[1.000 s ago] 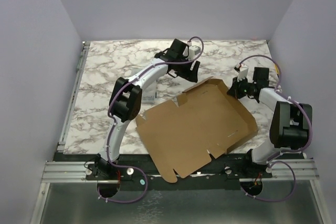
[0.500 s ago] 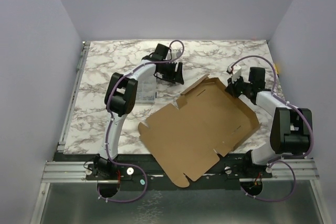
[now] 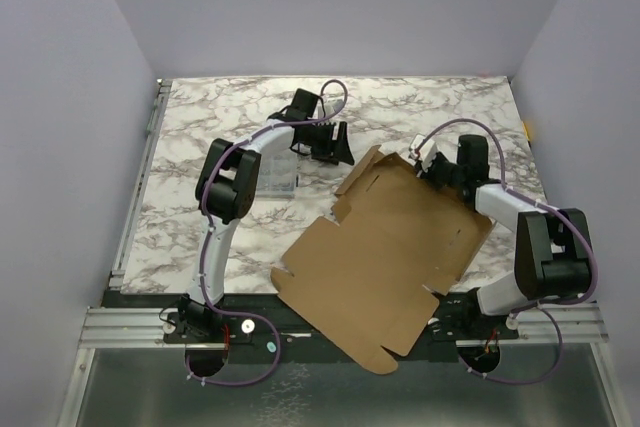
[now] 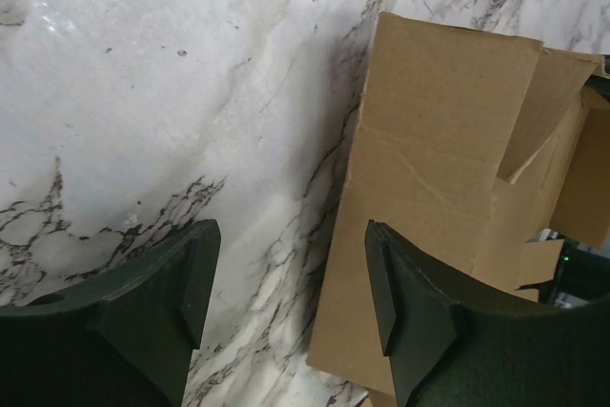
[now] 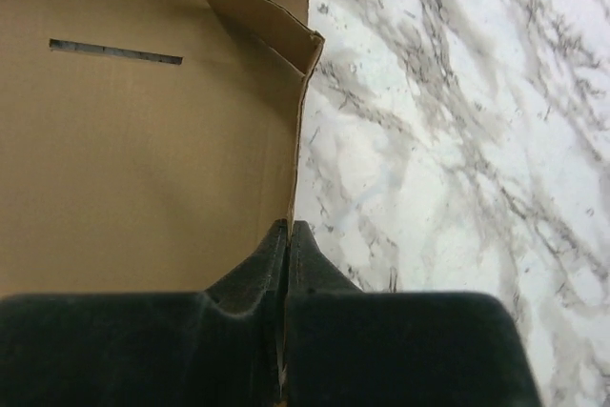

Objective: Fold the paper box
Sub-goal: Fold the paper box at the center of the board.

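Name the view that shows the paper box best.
Top external: the whole paper box is in frame, outline and flaps included. Left wrist shows only one corner with a raised flap. Right wrist shows one panel with a slit, its edge pinched in the right gripper.

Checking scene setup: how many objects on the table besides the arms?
2: the paper box, centre-right, overhanging the near edge; a clear plastic case left of its far corner. Cardboard may hide more.
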`<state>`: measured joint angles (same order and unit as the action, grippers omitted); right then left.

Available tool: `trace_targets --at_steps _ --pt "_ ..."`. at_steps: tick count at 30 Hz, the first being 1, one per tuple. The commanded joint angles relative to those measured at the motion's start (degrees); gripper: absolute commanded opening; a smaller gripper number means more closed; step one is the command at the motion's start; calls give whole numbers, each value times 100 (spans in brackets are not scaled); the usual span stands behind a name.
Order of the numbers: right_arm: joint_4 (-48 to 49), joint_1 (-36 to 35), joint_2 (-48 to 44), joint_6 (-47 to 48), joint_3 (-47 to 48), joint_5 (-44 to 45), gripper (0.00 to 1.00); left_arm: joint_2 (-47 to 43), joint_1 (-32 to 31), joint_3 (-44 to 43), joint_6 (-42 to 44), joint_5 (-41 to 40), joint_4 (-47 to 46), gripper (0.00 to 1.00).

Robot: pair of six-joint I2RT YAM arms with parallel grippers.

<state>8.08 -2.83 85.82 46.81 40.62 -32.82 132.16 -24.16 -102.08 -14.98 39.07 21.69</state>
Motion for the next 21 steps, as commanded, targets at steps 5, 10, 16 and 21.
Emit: trace_targets --at_steps 5,10,16,21 --pt "496 -117 -98 226 497 294 1 -618 94 398 -825 690 -851 75" --pt "227 -150 97 427 1046 206 1 -1254 410 1041 -1971 707 -2674 81" --pt "-1126 -482 580 1137 2492 448 1 -1924 370 1309 -1473 54 -3497 98" --pt "-1773 -869 531 1790 2835 788 1 -2566 389 2025 -1014 -872 -4336 99"
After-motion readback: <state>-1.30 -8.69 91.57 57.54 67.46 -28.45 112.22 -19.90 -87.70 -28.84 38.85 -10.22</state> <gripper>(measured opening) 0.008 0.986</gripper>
